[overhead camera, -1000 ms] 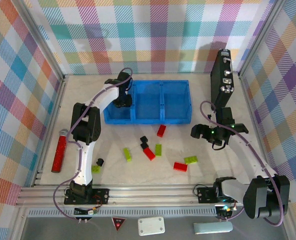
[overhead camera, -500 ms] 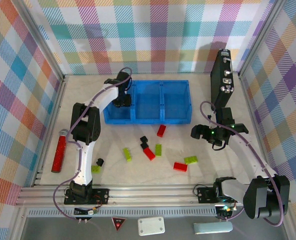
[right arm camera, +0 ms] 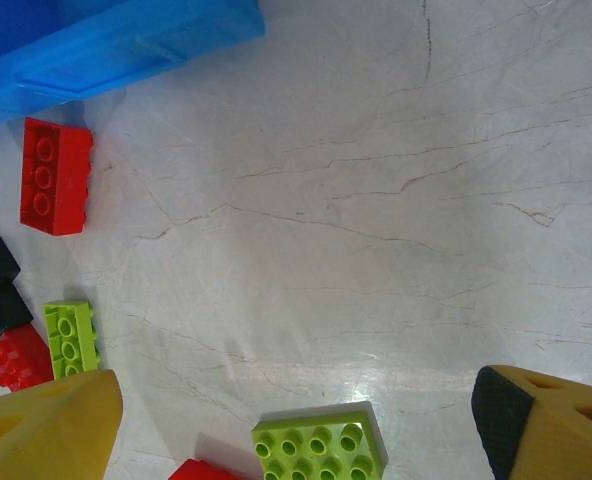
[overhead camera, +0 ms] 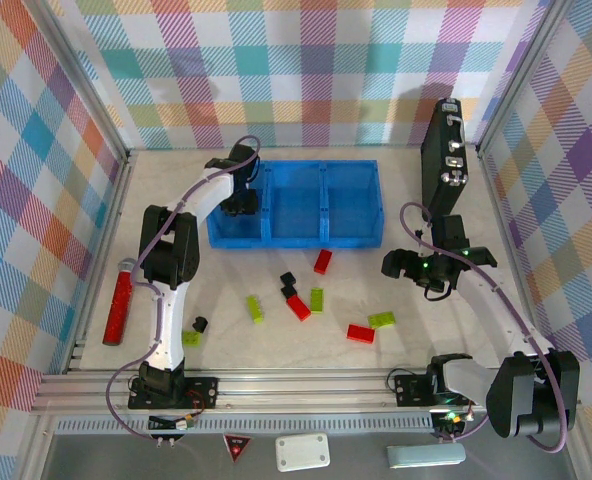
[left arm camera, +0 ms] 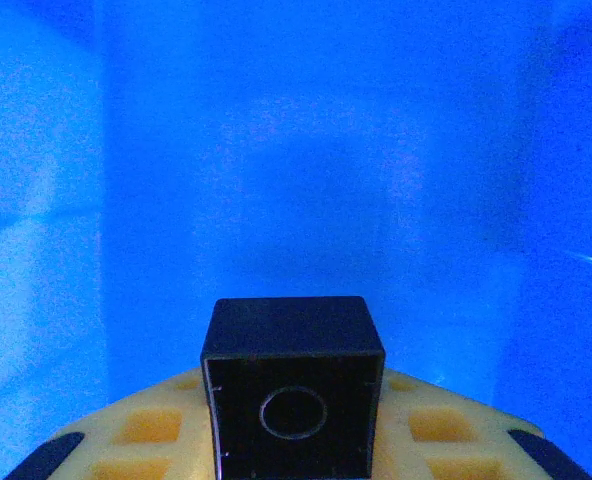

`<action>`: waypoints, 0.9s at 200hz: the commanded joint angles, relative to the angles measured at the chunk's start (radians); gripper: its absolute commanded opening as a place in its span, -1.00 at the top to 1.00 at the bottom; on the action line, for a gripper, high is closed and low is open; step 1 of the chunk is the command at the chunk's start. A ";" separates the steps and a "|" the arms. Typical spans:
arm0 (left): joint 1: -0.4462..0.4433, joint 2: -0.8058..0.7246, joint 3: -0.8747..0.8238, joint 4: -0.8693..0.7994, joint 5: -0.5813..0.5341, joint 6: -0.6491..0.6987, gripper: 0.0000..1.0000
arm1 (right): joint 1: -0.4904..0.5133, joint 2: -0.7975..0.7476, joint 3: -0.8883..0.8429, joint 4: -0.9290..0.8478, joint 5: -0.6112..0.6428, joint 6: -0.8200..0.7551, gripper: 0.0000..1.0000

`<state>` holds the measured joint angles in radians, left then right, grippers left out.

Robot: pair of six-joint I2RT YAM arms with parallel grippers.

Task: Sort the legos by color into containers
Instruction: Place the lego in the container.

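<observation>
Little has shifted since a second ago: the left end effector [overhead camera: 241, 203] has edged slightly toward 9 o'clock over the blue tray [overhead camera: 296, 241], while the right arm and every loose brick lie just as they did.

The left wrist view shows a black cube [left arm camera: 293, 388] sitting against the yellow fingers [left arm camera: 151, 428] with blue walls on all sides. I judge that the left end effector is clamped on this cube and holds it low inside the left compartment [overhead camera: 226, 232], at the 9 o'clock end of the tray. The cube has not yet been let go.

The right end effector [right arm camera: 296, 395] has its fingers wide apart and carries nothing. It hangs above the surface [overhead camera: 426, 330] at about 3 o'clock from the scattered bricks, with a lime-green brick [right arm camera: 321, 445] just below it.

By my reading the sorting has barely begun. The middle compartment [overhead camera: 296, 205] and right compartment [overhead camera: 352, 205] look bare, and the arm hides part of the left one. About ten pieces wait on the surface:
- A red brick [overhead camera: 323, 261] lies just at 6 o'clock of the tray's front wall.
- Two black cubes [overhead camera: 288, 285] sit close together.
- Several more red and green pieces are scattered toward 6 o'clock.
- A lone black piece [overhead camera: 200, 323] and a green piece [overhead camera: 191, 338] lie near the left arm, at about 8 o'clock.
</observation>
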<state>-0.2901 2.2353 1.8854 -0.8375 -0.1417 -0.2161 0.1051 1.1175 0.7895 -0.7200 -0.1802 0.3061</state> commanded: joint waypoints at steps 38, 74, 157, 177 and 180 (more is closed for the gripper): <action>0.015 0.013 -0.013 -0.013 0.016 0.010 0.54 | 0.002 0.001 0.029 -0.016 -0.010 -0.003 -0.83; 0.017 0.017 -0.014 -0.015 0.016 0.012 0.50 | 0.003 0.002 0.034 -0.019 -0.010 0.000 -0.83; 0.019 -0.017 -0.028 -0.012 0.010 0.012 0.26 | 0.004 -0.014 0.045 -0.039 -0.015 0.010 -0.82; 0.019 -0.034 -0.036 -0.011 0.013 0.014 0.21 | 0.004 -0.022 0.048 -0.042 -0.015 0.014 -0.82; 0.019 -0.037 -0.038 -0.011 0.013 0.014 0.21 | 0.004 -0.024 0.049 -0.043 -0.014 0.014 -0.82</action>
<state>-0.2825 2.2356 1.8652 -0.8364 -0.1326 -0.2123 0.1051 1.1160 0.8040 -0.7341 -0.1806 0.3073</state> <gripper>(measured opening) 0.388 0.910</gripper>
